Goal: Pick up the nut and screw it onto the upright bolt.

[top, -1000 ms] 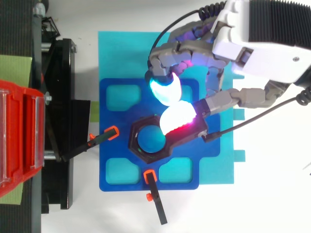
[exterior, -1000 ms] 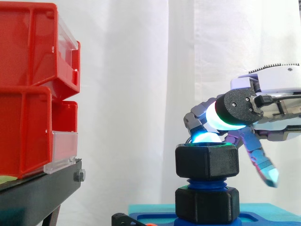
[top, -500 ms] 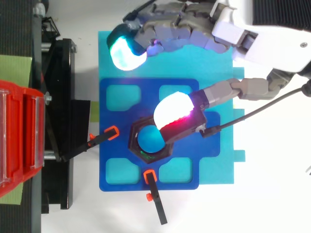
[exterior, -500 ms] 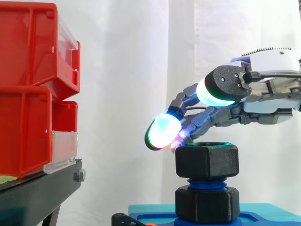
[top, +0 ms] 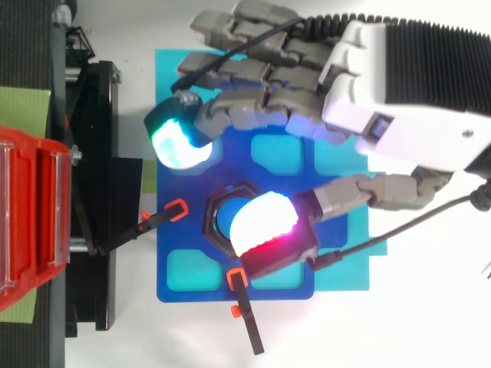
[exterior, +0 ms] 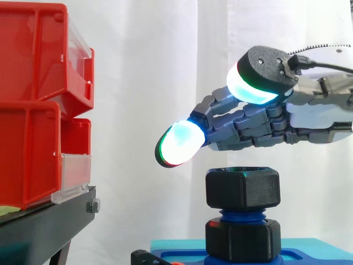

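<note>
A black hex nut sits at the top of the upright blue bolt, above a second black nut at the bolt's base. From above, the nut's rim rings the bolt's blue top. My hand hovers open just above the nut, clear of it, fingers stretched toward the bins. One glowing fingertip hangs left of the nut. The thumb's pad covers part of the nut from above. The bolt stands in a blue baseplate.
Red bins stacked on a black stand fill the left side. Two black clamps with orange tips hold the baseplate, which lies on a teal mat. A white curtain hangs behind.
The hand has let go of the nut, straightened its fingers and risen above it. The nut stays on the bolt at the same height.
</note>
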You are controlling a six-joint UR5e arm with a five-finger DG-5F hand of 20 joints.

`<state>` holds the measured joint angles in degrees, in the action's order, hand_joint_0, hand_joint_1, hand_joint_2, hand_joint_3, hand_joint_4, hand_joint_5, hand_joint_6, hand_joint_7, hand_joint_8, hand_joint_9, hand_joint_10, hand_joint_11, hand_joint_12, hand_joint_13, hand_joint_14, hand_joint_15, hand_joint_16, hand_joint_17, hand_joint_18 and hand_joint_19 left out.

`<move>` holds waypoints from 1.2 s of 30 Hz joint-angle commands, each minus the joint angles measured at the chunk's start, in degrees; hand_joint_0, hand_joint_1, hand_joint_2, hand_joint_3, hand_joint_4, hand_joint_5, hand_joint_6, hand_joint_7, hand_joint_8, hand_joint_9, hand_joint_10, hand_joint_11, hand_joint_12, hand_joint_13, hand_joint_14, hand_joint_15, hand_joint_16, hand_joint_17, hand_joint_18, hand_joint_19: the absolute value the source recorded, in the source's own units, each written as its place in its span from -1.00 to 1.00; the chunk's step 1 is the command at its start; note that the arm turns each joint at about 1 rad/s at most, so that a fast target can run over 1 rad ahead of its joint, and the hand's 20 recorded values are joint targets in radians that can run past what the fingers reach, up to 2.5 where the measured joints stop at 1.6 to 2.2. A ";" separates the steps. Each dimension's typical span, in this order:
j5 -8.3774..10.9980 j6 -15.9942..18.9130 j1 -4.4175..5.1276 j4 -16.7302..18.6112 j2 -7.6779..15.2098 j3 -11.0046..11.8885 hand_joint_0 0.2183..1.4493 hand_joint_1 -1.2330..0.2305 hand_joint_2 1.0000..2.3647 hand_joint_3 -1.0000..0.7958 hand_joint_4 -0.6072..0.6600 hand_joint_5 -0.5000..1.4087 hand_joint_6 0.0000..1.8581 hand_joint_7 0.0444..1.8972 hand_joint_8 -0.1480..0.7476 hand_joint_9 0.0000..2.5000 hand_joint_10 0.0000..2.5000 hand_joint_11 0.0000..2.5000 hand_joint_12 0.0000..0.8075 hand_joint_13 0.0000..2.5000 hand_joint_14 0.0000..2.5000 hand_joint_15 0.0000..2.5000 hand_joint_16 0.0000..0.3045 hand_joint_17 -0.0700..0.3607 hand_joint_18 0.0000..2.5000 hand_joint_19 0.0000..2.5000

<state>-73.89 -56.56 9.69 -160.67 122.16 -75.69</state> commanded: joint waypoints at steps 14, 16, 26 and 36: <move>1.91 0.13 2.53 -1.05 0.01 -0.07 -0.62 0.44 -1.00 -0.44 0.10 -0.68 -0.46 -0.26 -0.23 -0.84 -1.00 -1.00 -0.25 -1.00 -1.00 -1.00 -0.74 -0.25 -1.00 -1.00; 1.91 0.13 2.70 -1.40 0.01 -0.07 -0.62 0.44 -1.00 -0.44 0.11 -0.68 -0.46 -0.22 -0.23 -0.84 -1.00 -1.00 -0.25 -1.00 -1.00 -1.00 -0.74 -0.26 -1.00 -1.00; 1.91 0.13 2.79 -2.19 0.10 -0.25 -0.60 0.41 -1.00 -0.44 0.16 -0.66 -0.46 -0.15 -0.19 -0.80 -1.00 -1.00 -0.27 -0.99 -1.00 -1.00 -0.75 -0.28 -1.00 -1.00; 1.56 0.13 2.18 -2.28 0.01 -0.25 -0.57 0.34 -1.00 -0.44 0.26 -0.61 -0.46 0.07 -0.16 -0.68 -1.00 -1.00 -0.33 -0.92 -1.00 -1.00 -0.78 -0.33 -1.00 -1.00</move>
<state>-72.21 -56.42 12.16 -162.87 122.17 -75.94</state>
